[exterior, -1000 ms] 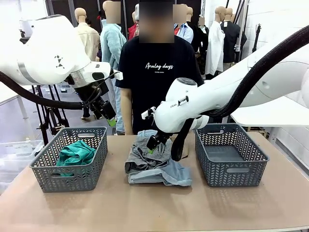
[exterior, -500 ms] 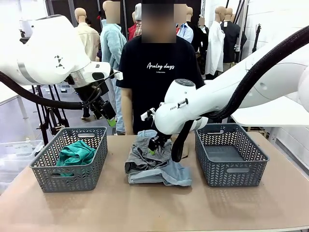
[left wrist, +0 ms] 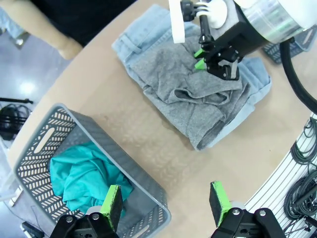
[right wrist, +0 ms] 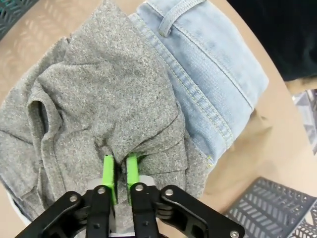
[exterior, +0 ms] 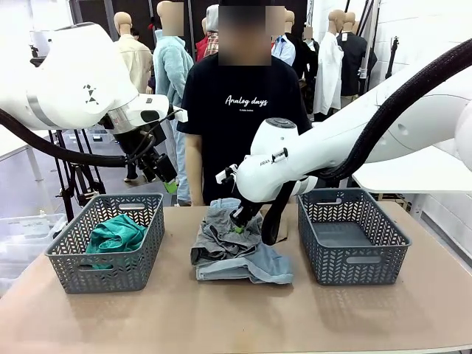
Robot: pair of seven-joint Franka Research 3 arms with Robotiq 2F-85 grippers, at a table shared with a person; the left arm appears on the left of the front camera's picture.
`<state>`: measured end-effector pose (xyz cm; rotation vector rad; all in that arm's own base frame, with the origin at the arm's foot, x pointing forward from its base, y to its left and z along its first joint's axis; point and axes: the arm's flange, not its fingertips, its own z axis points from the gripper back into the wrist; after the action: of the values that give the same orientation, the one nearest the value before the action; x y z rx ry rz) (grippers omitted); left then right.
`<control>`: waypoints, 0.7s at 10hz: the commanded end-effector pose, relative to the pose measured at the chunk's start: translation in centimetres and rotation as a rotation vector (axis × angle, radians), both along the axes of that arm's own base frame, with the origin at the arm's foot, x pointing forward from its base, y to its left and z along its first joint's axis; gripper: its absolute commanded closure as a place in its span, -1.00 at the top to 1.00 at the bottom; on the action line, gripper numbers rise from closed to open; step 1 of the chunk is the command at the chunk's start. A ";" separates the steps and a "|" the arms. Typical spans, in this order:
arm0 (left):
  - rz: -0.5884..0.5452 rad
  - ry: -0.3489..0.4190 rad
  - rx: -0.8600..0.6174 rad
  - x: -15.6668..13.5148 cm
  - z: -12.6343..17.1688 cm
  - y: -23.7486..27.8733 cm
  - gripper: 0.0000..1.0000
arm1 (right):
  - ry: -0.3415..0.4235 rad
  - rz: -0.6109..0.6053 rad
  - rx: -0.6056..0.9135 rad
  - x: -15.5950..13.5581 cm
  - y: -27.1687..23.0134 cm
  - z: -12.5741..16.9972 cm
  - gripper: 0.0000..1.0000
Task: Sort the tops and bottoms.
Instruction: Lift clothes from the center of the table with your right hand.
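right fingers [right wrist: 108,176] now pinch the grey top [right wrist: 99,99] (spread wide before)

My two arms [exterior: 81,81] are round and white, with fat black cables [exterior: 420,74]. My grippers [left wrist: 165,198] are black with green pads [right wrist: 108,173].
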<state>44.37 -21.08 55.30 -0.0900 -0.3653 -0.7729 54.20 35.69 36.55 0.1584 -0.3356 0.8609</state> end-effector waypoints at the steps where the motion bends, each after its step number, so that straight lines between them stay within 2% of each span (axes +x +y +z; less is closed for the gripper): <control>1: -0.001 -0.001 0.007 0.0 0.1 0.2 0.83 | 0.013 -0.030 -0.042 0.2 0.0 0.3 -1.00; 3: -0.001 -0.001 0.007 0.0 0.1 0.2 0.83 | 0.017 -0.066 -0.017 0.0 -0.7 0.8 -1.00; 4: -0.001 -0.001 0.007 0.0 0.1 0.2 0.83 | -0.019 -0.081 0.002 -0.6 -1.1 1.9 -1.00; 7: -0.001 -0.001 0.007 0.0 0.1 0.2 0.83 | -0.227 -0.141 0.102 -4.1 -3.9 10.1 -1.00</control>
<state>44.38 -21.08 55.31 -0.0900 -0.3656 -0.7727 52.71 33.55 45.06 0.1505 -0.5154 0.7525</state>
